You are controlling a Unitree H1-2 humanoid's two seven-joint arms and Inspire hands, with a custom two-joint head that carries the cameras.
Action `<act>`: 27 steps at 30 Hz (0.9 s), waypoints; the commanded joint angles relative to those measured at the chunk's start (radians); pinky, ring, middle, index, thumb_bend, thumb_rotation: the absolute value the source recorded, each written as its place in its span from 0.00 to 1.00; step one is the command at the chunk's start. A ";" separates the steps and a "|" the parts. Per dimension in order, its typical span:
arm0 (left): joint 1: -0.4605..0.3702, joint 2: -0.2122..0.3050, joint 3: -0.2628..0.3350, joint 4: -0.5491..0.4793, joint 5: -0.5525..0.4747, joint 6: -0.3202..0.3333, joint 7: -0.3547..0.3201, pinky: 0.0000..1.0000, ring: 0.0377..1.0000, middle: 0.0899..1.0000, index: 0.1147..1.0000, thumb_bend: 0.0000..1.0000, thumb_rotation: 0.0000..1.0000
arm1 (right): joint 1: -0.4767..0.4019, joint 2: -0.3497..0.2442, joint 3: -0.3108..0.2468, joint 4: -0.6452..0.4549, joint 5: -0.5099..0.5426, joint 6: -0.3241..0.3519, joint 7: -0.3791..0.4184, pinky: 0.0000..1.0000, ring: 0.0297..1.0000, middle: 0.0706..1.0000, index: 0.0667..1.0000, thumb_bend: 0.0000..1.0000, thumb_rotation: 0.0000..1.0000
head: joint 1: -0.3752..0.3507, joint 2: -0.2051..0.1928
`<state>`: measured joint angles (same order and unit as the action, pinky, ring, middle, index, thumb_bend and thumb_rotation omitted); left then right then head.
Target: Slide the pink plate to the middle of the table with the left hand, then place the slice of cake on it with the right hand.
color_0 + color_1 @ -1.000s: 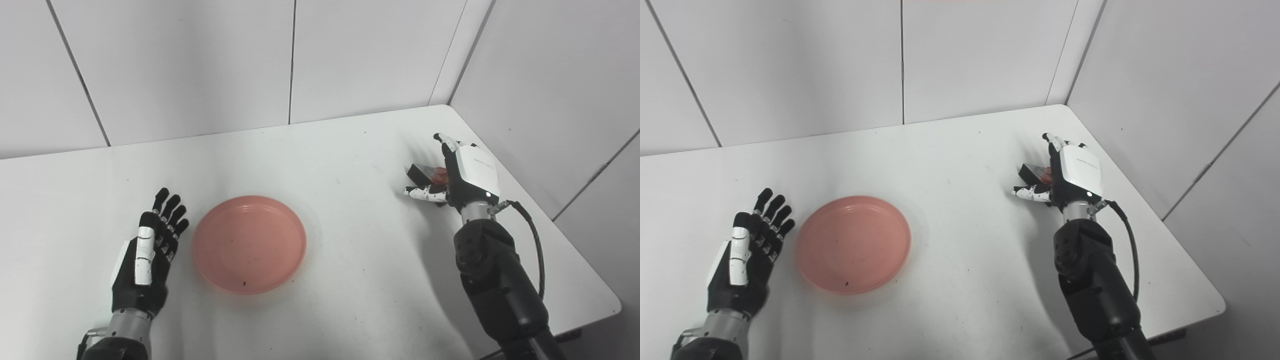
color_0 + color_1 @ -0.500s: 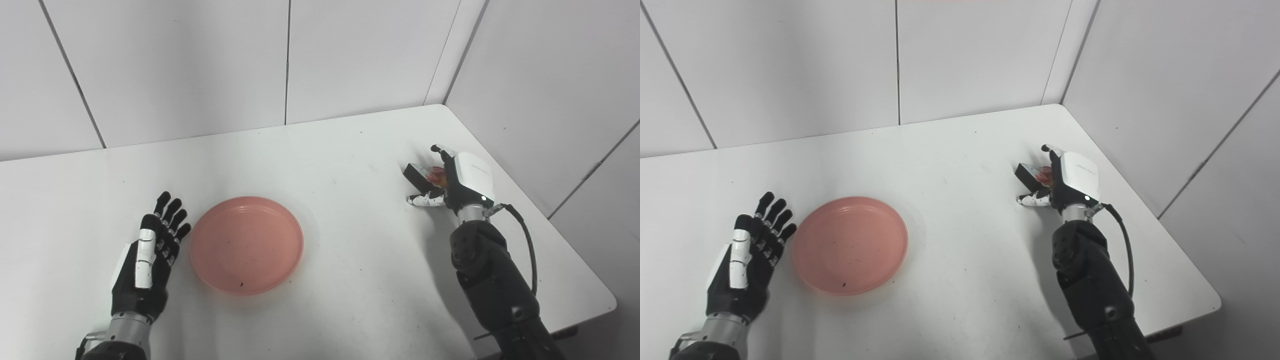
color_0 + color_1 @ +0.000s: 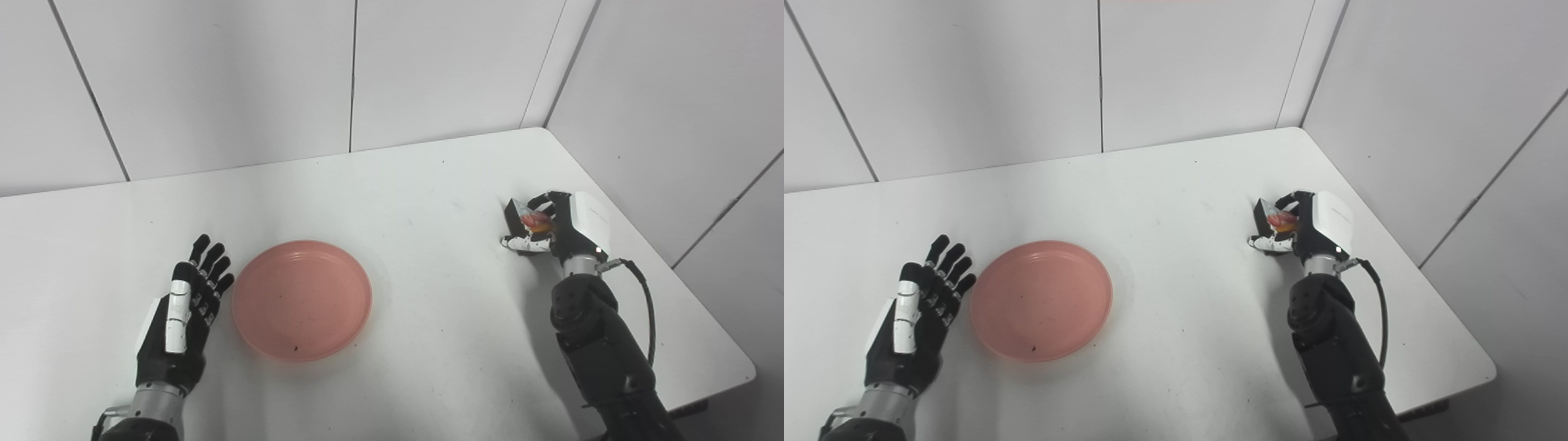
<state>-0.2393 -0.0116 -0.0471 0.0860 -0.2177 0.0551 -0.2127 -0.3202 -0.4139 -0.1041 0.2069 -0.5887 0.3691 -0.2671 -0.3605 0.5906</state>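
White table (image 3: 429, 184): cake slice (image 3: 528, 219) w/in right hand (image 3: 566, 229) fingers (image 3: 545, 199).

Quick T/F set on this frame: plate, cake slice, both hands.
1. The pink plate has nothing on it. True, apart from a small dark speck.
2. The right hand is closed around the slice of cake. True.
3. The left hand is gripping the plate's rim. False: it lies open on the table just left of the plate.
4. The cake sits left of the plate. False: it is far to the plate's right, near the table's right edge.
5. The cake is already on the plate. False: it is in the right hand, well away from the plate.
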 commanded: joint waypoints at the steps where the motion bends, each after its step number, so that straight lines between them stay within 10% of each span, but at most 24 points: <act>1: 0.001 -0.002 -0.005 -0.013 0.012 0.006 0.006 0.96 0.98 0.98 0.97 0.69 0.97 | -0.018 -0.027 -0.006 -0.033 -0.014 -0.045 -0.044 0.28 0.35 0.37 0.48 0.52 0.00 | 0.003 -0.001; 10: -0.001 -0.011 -0.013 -0.013 0.035 0.005 0.012 0.96 0.98 0.98 0.97 0.70 0.97 | -0.013 -0.023 -0.013 -0.050 0.036 -0.131 -0.080 0.24 0.31 0.37 0.48 0.52 0.00 | 0.064 0.005; 27: -0.018 -0.076 -0.060 0.035 0.103 -0.037 0.057 1.00 1.00 1.00 0.99 0.65 1.00 | 0.039 0.034 0.109 -0.508 0.151 -0.121 0.228 0.23 0.26 0.39 0.49 0.52 0.00 | 0.280 -0.004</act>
<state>-0.2434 -0.0774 -0.0960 0.1173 -0.1311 0.0172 -0.1592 -0.2689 -0.3734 0.0143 -0.2569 -0.4475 0.2803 -0.0426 -0.0953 0.5860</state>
